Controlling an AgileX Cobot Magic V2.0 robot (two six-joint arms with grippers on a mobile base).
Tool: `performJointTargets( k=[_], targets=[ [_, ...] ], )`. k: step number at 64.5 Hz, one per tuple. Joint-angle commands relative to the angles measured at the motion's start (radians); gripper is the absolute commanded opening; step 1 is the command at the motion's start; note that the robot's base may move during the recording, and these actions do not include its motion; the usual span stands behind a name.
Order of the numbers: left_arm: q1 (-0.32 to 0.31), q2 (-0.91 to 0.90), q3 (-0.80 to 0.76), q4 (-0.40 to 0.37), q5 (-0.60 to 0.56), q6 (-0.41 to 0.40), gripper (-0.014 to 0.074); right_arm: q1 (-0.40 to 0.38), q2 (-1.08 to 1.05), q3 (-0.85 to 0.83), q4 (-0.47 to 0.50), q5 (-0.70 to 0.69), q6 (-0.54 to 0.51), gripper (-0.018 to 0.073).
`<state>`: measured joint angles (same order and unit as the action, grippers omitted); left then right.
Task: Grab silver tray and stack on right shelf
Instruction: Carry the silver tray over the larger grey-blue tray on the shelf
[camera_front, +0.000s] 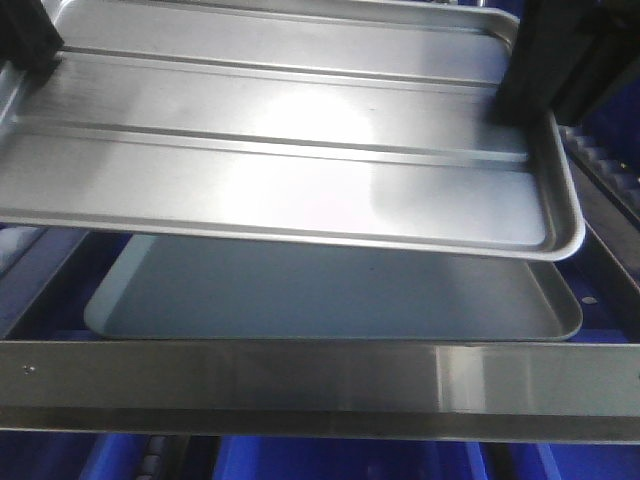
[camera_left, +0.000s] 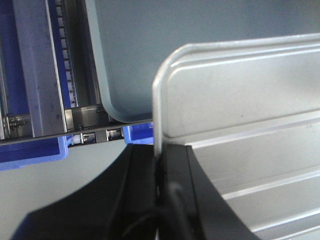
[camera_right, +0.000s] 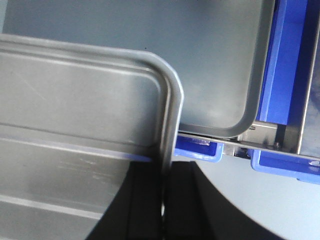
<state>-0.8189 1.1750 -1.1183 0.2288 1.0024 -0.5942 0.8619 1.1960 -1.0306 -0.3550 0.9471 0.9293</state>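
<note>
The silver tray (camera_front: 290, 150), shiny with two long ridges, hangs in the air, tilted, and fills the upper part of the front view. My left gripper (camera_front: 25, 45) is shut on its left rim; in the left wrist view the black fingers (camera_left: 145, 190) pinch the rim of the silver tray (camera_left: 240, 110). My right gripper (camera_front: 525, 70) is shut on the right rim, where both fingers (camera_right: 145, 200) clamp the edge of the silver tray (camera_right: 75, 100). Below it lies the right shelf, with its brushed-steel front crossbar (camera_front: 320, 385) nearest the camera.
A smooth grey-green tray (camera_front: 330, 300) lies on the shelf directly under the held tray. A roller rail (camera_left: 65, 60) and a steel side rail (camera_left: 37, 70) run along the shelf's left. Blue bins (camera_right: 285, 60) sit beside and below the rack.
</note>
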Motion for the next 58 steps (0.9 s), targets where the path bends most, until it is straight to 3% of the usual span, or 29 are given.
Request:
performJointTargets(
  k=[1, 58],
  targets=[
    [-0.007, -0.023, -0.030, 0.016, -0.035, 0.013, -0.0093, -0.002, -0.023, -0.026, -0.042, -0.043, -0.022, 0.0056],
    [-0.007, -0.023, -0.030, 0.016, -0.035, 0.013, -0.0093, -0.002, -0.023, -0.026, -0.042, -0.043, -0.022, 0.0056]
  ],
)
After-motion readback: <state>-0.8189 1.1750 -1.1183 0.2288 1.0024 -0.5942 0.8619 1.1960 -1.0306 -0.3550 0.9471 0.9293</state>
